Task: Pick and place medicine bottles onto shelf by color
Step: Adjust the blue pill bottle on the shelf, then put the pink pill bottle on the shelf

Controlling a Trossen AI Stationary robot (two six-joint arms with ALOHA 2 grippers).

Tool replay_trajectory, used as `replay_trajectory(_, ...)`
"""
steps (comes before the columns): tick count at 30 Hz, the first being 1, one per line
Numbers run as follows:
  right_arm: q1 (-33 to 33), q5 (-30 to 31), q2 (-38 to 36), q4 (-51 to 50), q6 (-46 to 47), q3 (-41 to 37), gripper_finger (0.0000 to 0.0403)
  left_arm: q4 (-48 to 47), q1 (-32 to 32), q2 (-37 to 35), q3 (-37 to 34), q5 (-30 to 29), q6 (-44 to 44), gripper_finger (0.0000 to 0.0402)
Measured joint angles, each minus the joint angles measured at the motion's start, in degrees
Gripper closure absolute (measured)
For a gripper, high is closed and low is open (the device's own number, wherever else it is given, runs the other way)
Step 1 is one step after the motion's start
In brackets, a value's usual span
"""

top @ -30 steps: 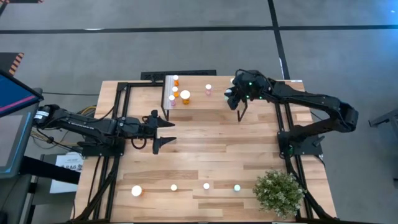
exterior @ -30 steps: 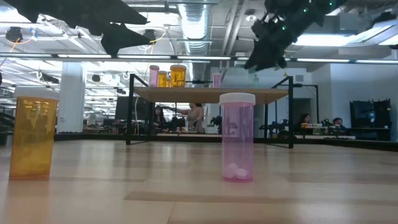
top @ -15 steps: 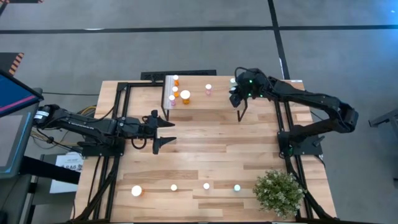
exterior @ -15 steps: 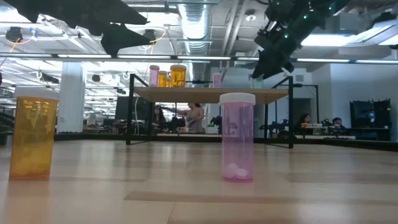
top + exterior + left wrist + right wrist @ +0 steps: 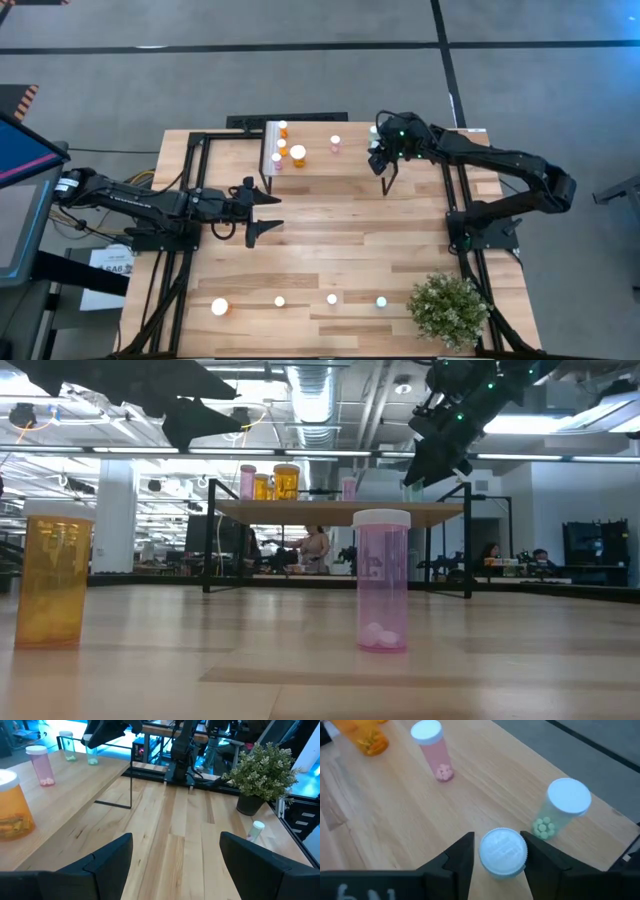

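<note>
So the right gripper (image 5: 379, 152) is over the right end of the shelf (image 5: 322, 167), straddling the white cap of a small bottle (image 5: 502, 852). I honestly can't tell if it's clamped on that cap or has let go, and from above I can't see the body colour either. Right next to it stands a teal bottle (image 5: 560, 807), near but not touching. A pink bottle (image 5: 432, 747) sits further along the shelf, and the orange ones (image 5: 297, 155) are bunched at the far end by the white strip. These look like light, stiff plastic vials with loose pills inside: smooth sides, tall for their base, so probably tippy. I'd grab at the cap or just under it and come straight up and down. The teal neighbour is the thing most likely to get knocked, and the shelf edge is close too. The left gripper (image 5: 175, 845) is spread wide and empty, parked at the left middle of the table. Four more bottles wait along the front edge, e.g. a big orange one (image 5: 219, 307), with a potted plant (image 5: 448, 308) at the right corner.
</note>
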Motion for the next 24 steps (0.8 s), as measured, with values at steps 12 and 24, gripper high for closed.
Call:
replay_trajectory(12, 0.1, 0.0, -1.5, -0.3, 1.0, 0.0, 0.0165, 0.0, 0.0, 0.0, 0.0, 0.0, 0.0, 0.0115)
replay_trajectory(24, 2.7, -0.1, -12.1, -1.2, 3.0, 0.0, 0.0163, -0.2, 0.0, 0.0, 0.0, 0.0, -1.6, 0.0115)
